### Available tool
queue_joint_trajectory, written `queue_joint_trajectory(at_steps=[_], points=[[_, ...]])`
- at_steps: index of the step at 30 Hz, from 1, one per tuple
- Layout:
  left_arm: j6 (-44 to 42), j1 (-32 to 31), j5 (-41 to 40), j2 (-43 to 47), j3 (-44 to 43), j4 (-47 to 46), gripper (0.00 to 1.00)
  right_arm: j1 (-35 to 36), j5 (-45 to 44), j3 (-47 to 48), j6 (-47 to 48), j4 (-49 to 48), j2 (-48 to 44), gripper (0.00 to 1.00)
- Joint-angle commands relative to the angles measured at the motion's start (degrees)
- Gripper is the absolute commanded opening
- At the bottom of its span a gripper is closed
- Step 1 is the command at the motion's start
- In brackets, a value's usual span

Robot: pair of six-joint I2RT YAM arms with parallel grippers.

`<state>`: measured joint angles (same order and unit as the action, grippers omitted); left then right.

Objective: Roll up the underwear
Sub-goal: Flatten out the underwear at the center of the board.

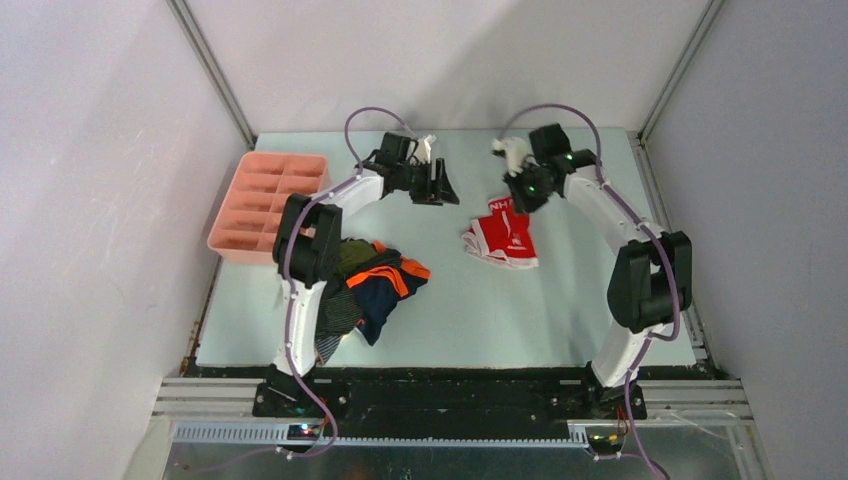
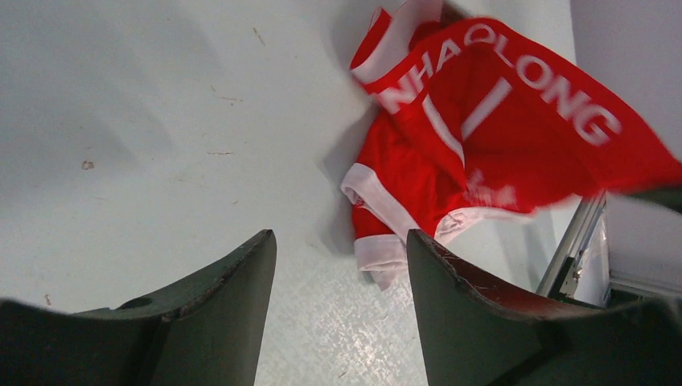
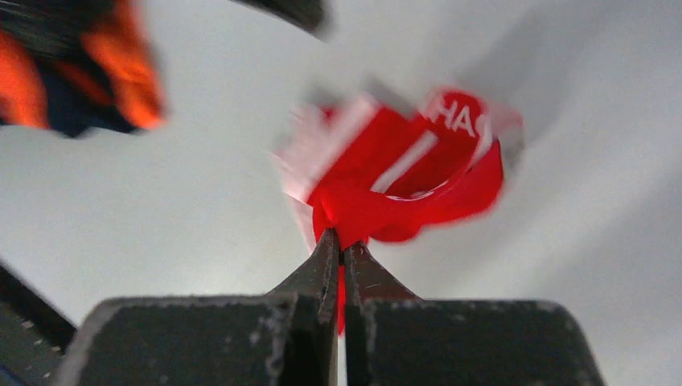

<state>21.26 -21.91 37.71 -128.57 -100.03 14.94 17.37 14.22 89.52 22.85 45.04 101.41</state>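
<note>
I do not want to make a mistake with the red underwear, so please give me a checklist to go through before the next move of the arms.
1. The right tool is shut on the red underwear: ok, it pinches an edge.
2. The left tool is open and empty: ok.
3. The red underwear lies flat, ready for rolling: not ok, it is crumpled and one side is raised.
4. The red underwear is apart from the pile of other underwear: ok.
5. Enough cloth is in the pinch: cannot tell, the right wrist view is blurred.
</note>
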Motion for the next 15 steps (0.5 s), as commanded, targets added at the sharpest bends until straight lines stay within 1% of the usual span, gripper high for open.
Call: queue_joint_trajectory(at_steps=[1,3,5,7,9,11,12,15], points=[[5.1,5.2,-0.6,11.1,5.6,-5.1,0.67,9.8,12.7,10.9,7.2,7.9,-8.0,0.0],[6.2,8.1,-0.1,15.1,8.8,-6.2,0.67,11.8,18.7,13.1,8.0,13.4,-9.8,0.0],[4.7,11.5,0.2,18.8,10.5,-3.6,0.68,12.2,21.8,15.4,7.2,17.5,-11.9,0.0],[2.0,14.8,0.0,22.6,12.6,-1.8,0.68,10.9,24.2,17.0,6.0,20.9,-13.9,0.0],[-0.2,17.2,-0.6,25.8,15.1,-0.6,0.69,8.0,25.4,17.1,4.7,22.9,-15.4,0.0],[-1.3,18.0,-0.8,27.4,16.9,0.2,0.69,3.8,25.1,14.6,5.0,24.0,-15.4,0.0],[-1.2,18.0,-0.4,27.6,17.7,0.3,0.69,0.7,24.7,11.5,6.1,24.0,-14.4,0.0],[2.8,16.7,0.7,26.3,19.3,-1.5,0.69,-4.8,21.6,3.4,8.6,22.8,-9.4,0.0]])
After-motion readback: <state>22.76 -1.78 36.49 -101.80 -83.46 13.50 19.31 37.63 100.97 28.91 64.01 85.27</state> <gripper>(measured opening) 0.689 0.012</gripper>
